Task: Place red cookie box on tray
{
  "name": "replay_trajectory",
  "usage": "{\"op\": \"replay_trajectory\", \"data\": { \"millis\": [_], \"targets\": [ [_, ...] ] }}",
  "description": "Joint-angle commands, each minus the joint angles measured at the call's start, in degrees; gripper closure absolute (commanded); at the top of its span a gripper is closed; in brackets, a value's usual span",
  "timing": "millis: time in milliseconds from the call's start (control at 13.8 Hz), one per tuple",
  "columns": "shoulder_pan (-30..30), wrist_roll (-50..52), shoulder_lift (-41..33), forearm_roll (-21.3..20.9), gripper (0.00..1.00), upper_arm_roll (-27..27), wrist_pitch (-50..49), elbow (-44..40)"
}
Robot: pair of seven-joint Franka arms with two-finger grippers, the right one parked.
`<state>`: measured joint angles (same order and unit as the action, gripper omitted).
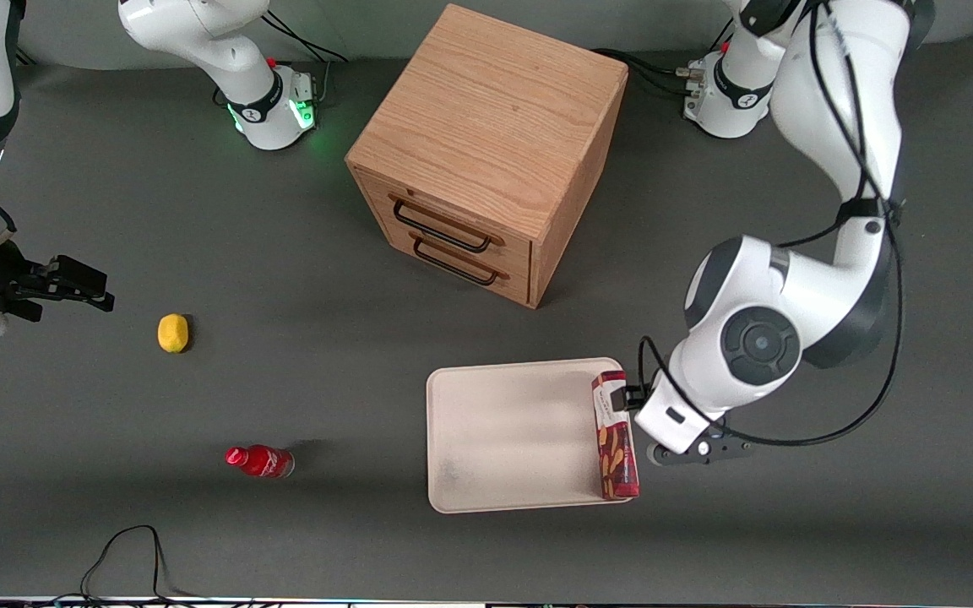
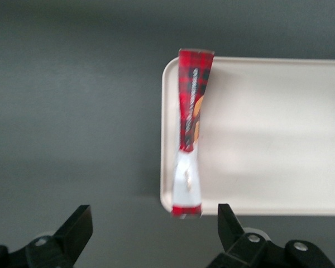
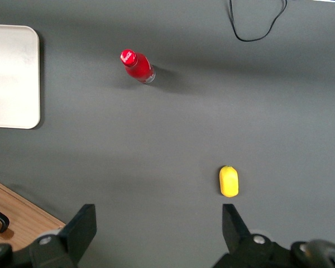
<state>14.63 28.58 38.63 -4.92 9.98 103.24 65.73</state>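
**Cookie box sitting on the tray edge, claw let go**

So here's what you've got. The red cookie box is lying along the short edge of the tray that's toward the working arm's end of the table. It runs nearly the whole length of that side, white patch end pointing toward the wooden drawer cabinet. From the wrist camera the box looks like it's resting on or right against the tray's rim rather than flat in the middle; you can't really tell whether it's fully inside the rim or perched on it.

Your gripper is spread wide and holding nothing. Both fingers sit clear of the box, one to each side of the white end, with visible gap all round. In the front view the gripper is just beside that same end of the box.

Other stuff on the table: a lemon and a small red bottle, both well away toward the parked arm's end, the bottle nearer to the front camera than the lemon.
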Motion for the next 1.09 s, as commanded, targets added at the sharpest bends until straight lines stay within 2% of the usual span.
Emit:
{"op": "replay_trajectory", "data": {
  "millis": [0,218,436,581,726,872,1017],
  "targets": [
    [-2.85,-2.9,-13.36,-0.35,0.0,0.12,0.66,16.33],
    [-6.62,-7.65,-24.97,-0.18,0.0,0.12,-0.57,26.45],
    [-11.1,-11.08,-29.21,0.0,0.0,-0.14,-6.37,26.65],
    [-16.02,-19.83,-31.5,0.18,0.0,0.04,-9.35,26.73],
    [-19.37,-22.69,-33.34,0.61,0.0,-0.05,-12.95,26.56],
    [-18.25,-23.57,-33.97,0.7,0.0,-1.27,-13.85,26.65],
    [-12.56,-23.74,-33.79,1.4,0.0,-7.75,-13.68,26.47]
  ]
}}
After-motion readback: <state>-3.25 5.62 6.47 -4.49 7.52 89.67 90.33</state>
